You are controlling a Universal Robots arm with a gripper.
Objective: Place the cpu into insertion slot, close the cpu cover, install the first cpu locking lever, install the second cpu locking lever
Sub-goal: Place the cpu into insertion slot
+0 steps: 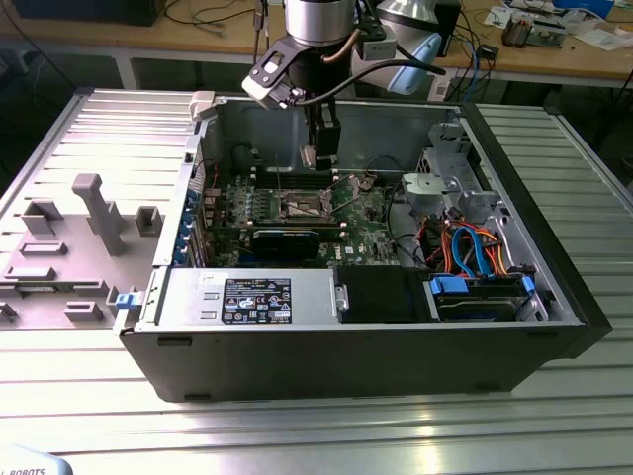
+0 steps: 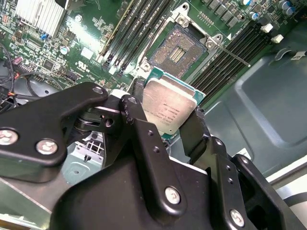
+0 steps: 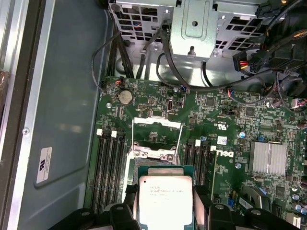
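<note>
**Holding the cpu over a bare socket**

Black two-fingered gripper [image 1: 319, 148] sits in the upper middle of the exterior view, reaching down into the open black-and-grey metal computer case [image 1: 346, 366]. Fingers are drawn in only as far as the part between them allows. They clamp two opposite edges of the small flat square cpu [image 2: 170, 108], whose dull silver-grey metal top faces the camera in both wrist views.

The cpu is clear of the board and not seated. In the second wrist view it hangs near the insertion slot [image 2: 175, 48], a small dark square socket with a silvery rim set in the green circuit board [image 1: 368, 213] between long black memory slots [image 2: 139, 33]. The contact field is bare.

The cpu cover [image 3: 157, 123], a thin silvery frame plate, looks swung back off the socket. A thin wire locking lever [image 2: 235, 56] juts free beside it.

Judged progress: the chip is picked, but none of the four steps is finished. Placement, cover and both levers are left.
</note>
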